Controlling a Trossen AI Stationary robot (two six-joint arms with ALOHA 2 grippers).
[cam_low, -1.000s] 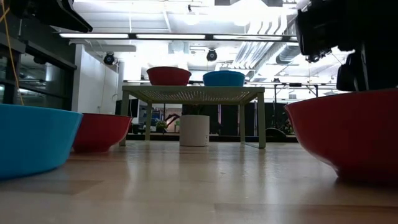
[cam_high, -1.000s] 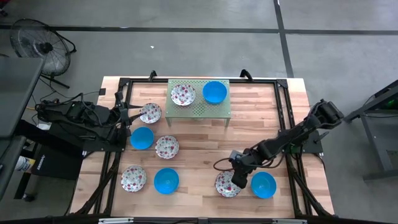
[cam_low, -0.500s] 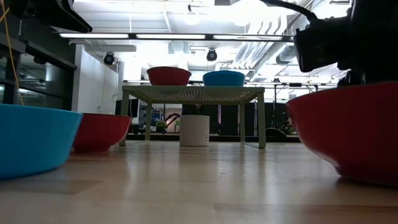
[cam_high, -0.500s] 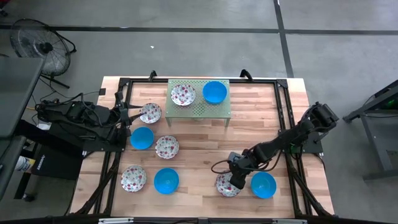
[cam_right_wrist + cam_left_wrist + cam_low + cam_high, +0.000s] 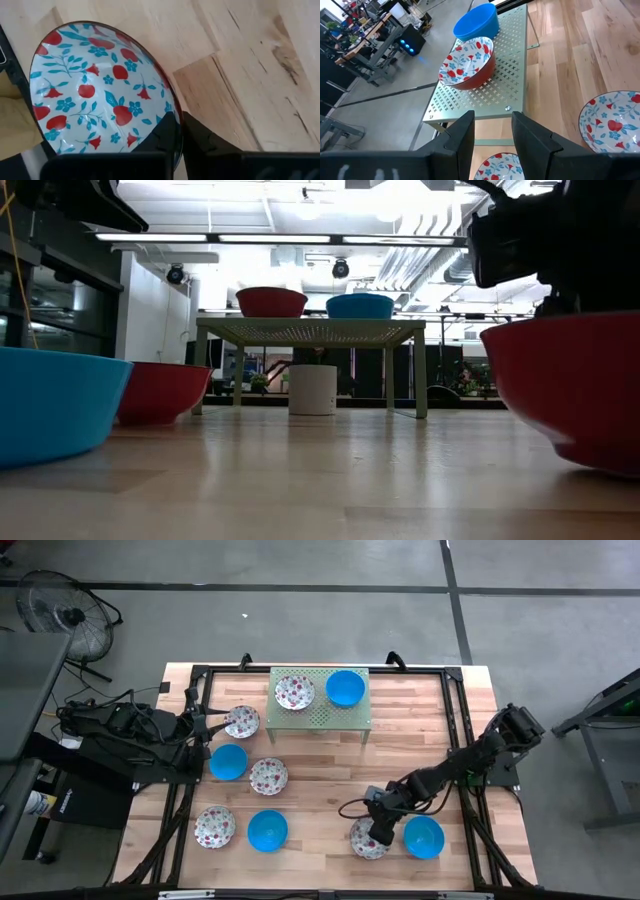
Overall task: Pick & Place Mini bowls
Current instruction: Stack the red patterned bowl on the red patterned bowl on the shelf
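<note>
Nine bowls show in the high view. Two sit on the pale green rack (image 5: 320,700) at the far edge: one floral (image 5: 294,692), one blue (image 5: 345,688). Five lie on the table (image 5: 330,775) at left: floral (image 5: 241,721), blue (image 5: 228,761), floral (image 5: 268,776), floral (image 5: 214,827), blue (image 5: 267,830). Two are near-right: a floral bowl (image 5: 364,839) w/ a blue bowl (image 5: 423,837) just beside it.

Right gripper (image 5: 381,832) is at the floral bowl's right rim; in the right wrist view its fingers (image 5: 167,132) pinch narrow on that rim, one inside, one outside. Vs. a second ago the arm has drawn in and this bowl has slid slightly toward the near edge; in the low view its red underside (image 5: 575,395) has shifted right and appears tilted. Judgement: grasp made, lift starting; placing this bowl is still to come.

Left gripper (image 5: 492,132) waits at far left by the rack, fingers parted, empty.
</note>
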